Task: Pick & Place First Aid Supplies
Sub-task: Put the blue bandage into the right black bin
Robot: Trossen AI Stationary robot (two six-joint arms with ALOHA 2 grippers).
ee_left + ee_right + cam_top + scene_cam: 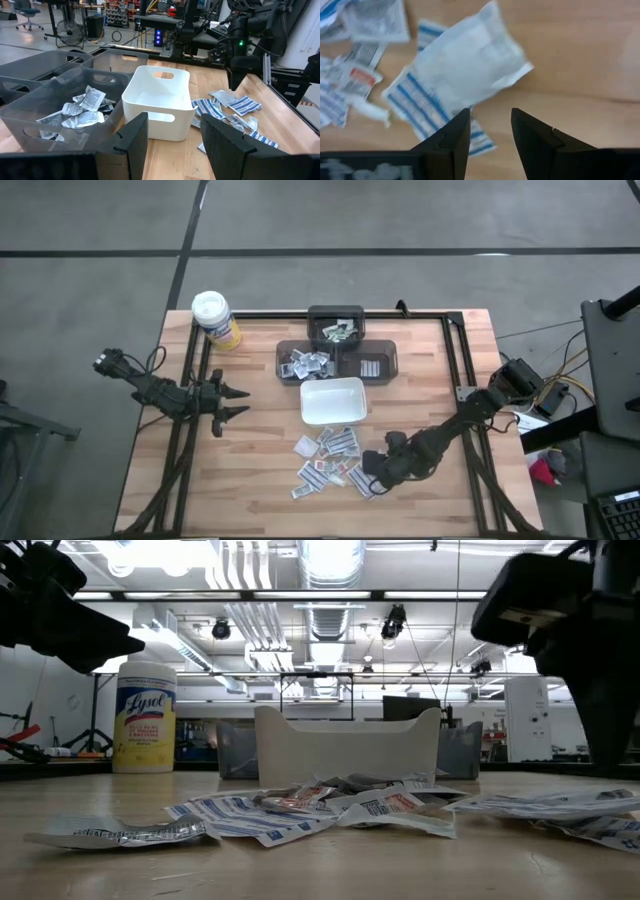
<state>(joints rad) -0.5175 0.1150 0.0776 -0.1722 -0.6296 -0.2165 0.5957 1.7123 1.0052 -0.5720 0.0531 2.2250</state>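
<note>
My right gripper (368, 470) is hovering open over the scattered first aid packets (328, 460) on the wooden surface (260, 440).

I am holding its two fingers (451, 137) apart with nothing between them, just above a white packet with blue stripes (460, 70) that is lying loose on the wood. The rest of the packets are spreading in a heap just in front of the white dish (333, 401), between it and the surface's near edge. More packets are sitting in the grey bin (305, 363) behind the dish. My left gripper (232, 401) is waiting open and empty, well off to the dish's left, near the yellow Lysol canister (215, 319).
</note>
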